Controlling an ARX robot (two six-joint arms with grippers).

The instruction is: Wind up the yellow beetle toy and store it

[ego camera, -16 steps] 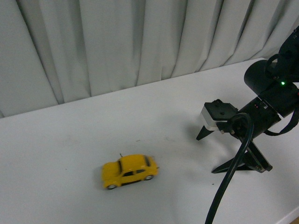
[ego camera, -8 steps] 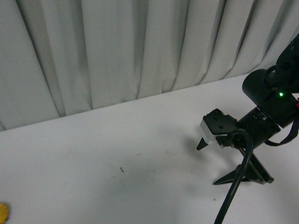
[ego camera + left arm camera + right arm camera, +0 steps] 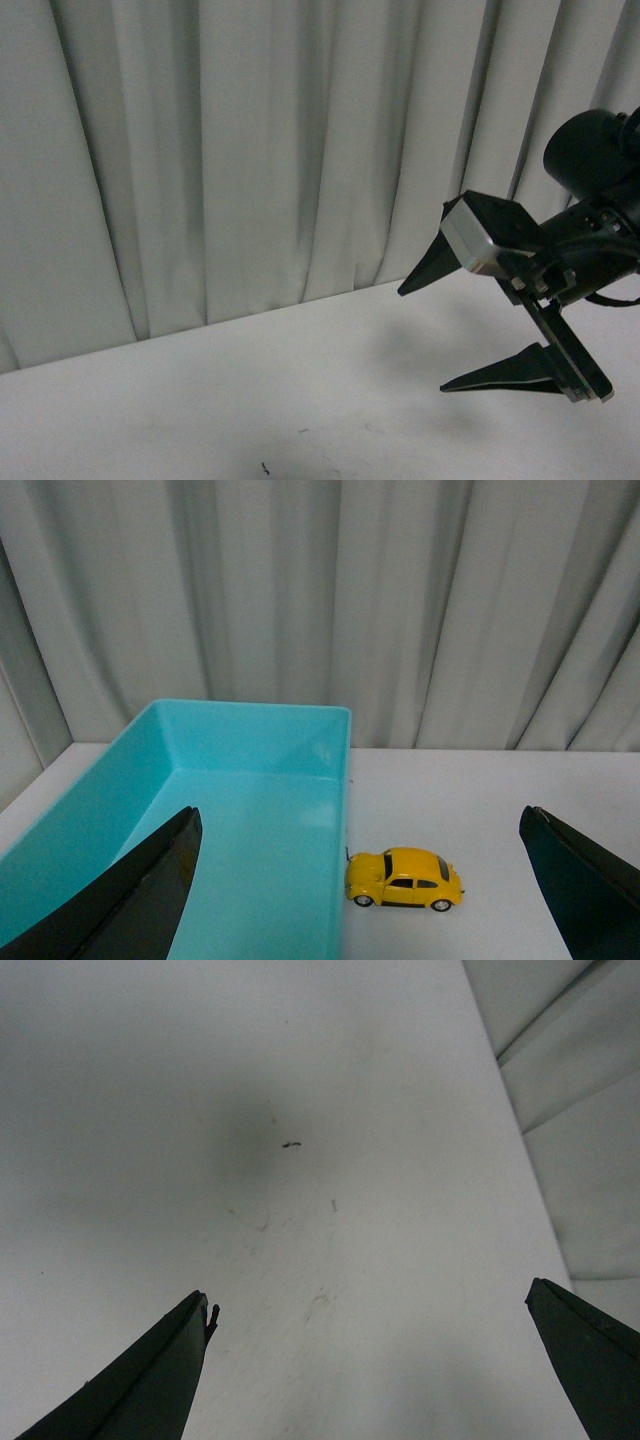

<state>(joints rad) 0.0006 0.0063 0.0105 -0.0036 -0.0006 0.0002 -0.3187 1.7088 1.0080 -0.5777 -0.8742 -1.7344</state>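
Observation:
The yellow beetle toy point(image 3: 403, 878) stands on its wheels on the white table, one end close against the outer wall of a turquoise bin point(image 3: 250, 810). It shows only in the left wrist view. My left gripper point(image 3: 360, 815) hangs open well short of the toy, its dark fingers point(image 3: 150, 900) spread wide to either side with nothing between them. My right gripper point(image 3: 432, 335) is open too, raised over the table at the right of the front view. In the right wrist view it point(image 3: 367, 1290) frames only bare table.
The turquoise bin is open-topped, and nothing shows in the part I can see. A grey pleated curtain point(image 3: 250, 150) runs along the table's far edge. Small dark specks point(image 3: 291, 1145) mark the white tabletop point(image 3: 200, 410) under the right arm.
The yellow toy rolled left across the table and left the front view. The front view now shows more curtain, and the right gripper sits higher in it.

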